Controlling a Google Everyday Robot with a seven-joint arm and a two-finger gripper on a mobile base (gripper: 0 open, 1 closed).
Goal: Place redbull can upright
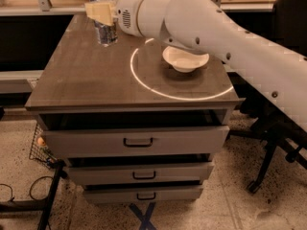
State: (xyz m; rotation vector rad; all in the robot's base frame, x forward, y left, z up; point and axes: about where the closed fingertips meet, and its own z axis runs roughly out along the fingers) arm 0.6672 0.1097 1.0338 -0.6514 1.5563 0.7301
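1. Robot's hand (101,13) is at the table's 11 o'clock corner, its pale fingers closed on the upper half of the redbull can (106,35).
2. That redbull can is held upright; whether its base is on or above the table (81,75), I cannot tell.
3. By its look it is light, thin-walled metal: smooth, slippery, easy to dent and quick to topple. A gentle side grip at mid-body suits it.
4. At 3 o'clock from the can, well apart, a white bowl (186,59) sits inside a ring of light (158,94).
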